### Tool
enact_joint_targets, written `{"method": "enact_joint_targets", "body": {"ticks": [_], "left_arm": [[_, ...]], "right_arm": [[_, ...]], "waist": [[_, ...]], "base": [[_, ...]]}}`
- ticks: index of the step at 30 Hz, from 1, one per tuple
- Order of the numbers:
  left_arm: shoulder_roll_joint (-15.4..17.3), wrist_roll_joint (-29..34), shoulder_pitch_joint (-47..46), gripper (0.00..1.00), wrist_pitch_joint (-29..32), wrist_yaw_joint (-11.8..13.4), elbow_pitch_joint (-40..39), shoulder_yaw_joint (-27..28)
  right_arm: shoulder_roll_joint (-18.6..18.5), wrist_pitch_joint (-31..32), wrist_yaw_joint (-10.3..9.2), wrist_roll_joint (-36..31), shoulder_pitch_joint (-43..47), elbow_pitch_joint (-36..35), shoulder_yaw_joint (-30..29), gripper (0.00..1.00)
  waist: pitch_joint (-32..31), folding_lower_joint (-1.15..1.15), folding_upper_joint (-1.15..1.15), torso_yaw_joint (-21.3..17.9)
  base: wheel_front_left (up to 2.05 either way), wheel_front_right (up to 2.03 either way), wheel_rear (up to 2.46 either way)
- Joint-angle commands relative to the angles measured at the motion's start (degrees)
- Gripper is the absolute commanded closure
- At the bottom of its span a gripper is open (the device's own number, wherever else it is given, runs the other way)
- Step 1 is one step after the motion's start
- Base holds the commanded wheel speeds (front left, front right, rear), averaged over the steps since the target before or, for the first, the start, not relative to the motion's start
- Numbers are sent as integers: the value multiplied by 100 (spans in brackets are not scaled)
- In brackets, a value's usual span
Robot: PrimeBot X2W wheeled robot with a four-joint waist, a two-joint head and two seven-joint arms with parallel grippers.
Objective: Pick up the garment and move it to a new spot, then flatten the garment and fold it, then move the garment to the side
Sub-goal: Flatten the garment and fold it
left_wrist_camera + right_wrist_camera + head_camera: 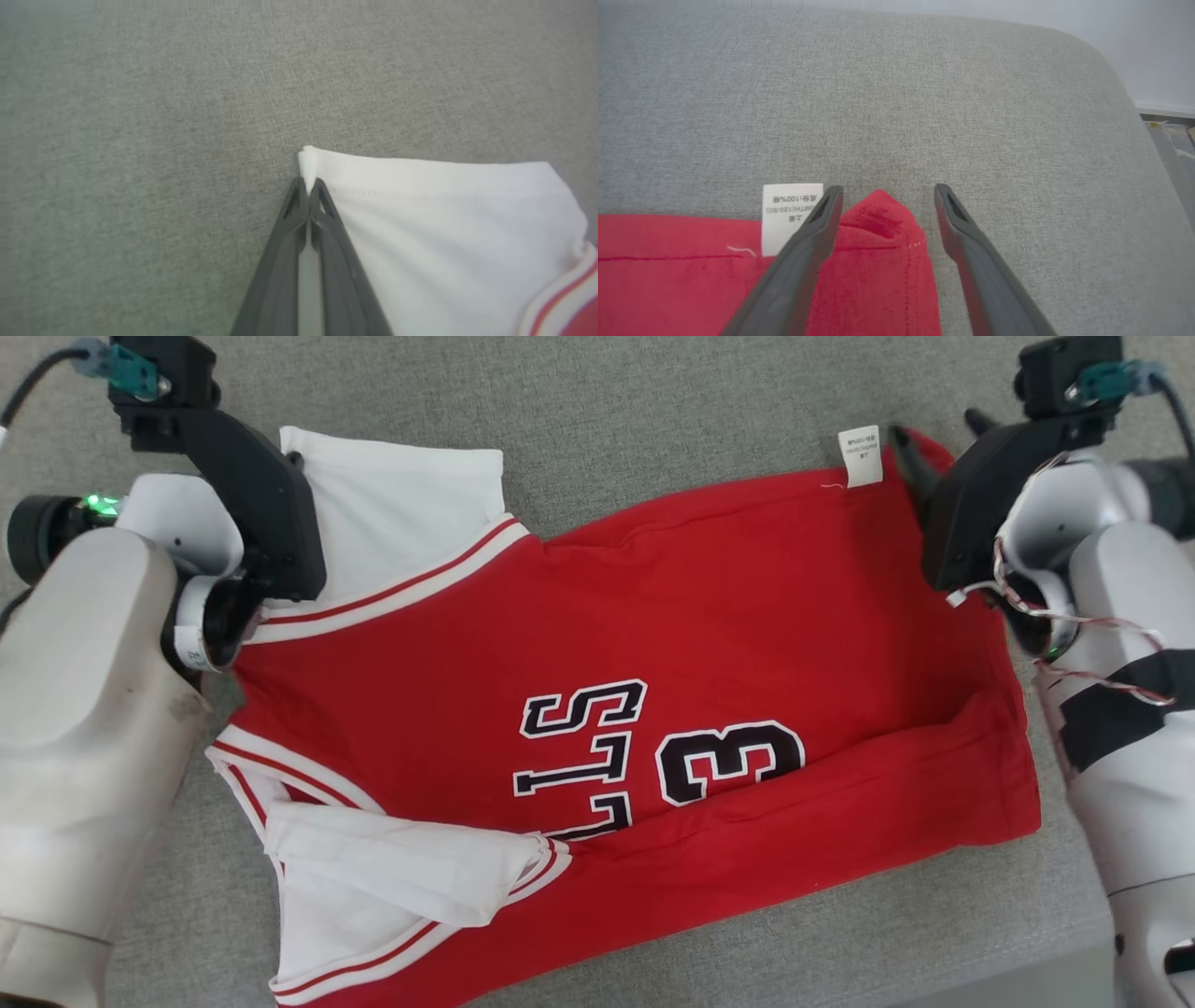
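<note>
The garment is a red jersey with white sleeves and black lettering, lying spread on the grey cushion with its near long edge folded over. My left gripper sits at the garment's far left corner. In the left wrist view the left gripper is shut on the corner of the white sleeve. My right gripper is at the far right hem corner, beside the white care label. In the right wrist view the right gripper stands open, its fingers either side of the red corner, next to the label.
A grey fabric cushion carries everything. Its rounded right edge drops off to a pale wall and floor. The cushion's near edge shows at the lower right of the head view. Bare fabric lies beyond the garment's far edge.
</note>
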Motion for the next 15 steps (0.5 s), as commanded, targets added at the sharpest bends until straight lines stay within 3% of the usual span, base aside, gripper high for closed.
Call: {"method": "enact_joint_targets", "body": {"ticks": [1, 9, 15], "left_arm": [[133, -8, 77, 100, 48, -5, 41, -6], [399, -35, 128, 100, 30, 69, -516, 111], [482, -9, 219, 100, 90, 180, -883, 91]], "right_arm": [[-102, -19, -16, 9, -68, -63, 59, 0], [-382, 172, -16, 148, 0, -289, 138, 0], [-384, 178, -16, 125, 50, -346, 12, 0]], "waist": [[34, 0, 0, 18], [111, 0, 0, 33], [147, 0, 0, 22]], "base": [[0, 0, 0], [0, 0, 0], [0, 0, 0]]}}
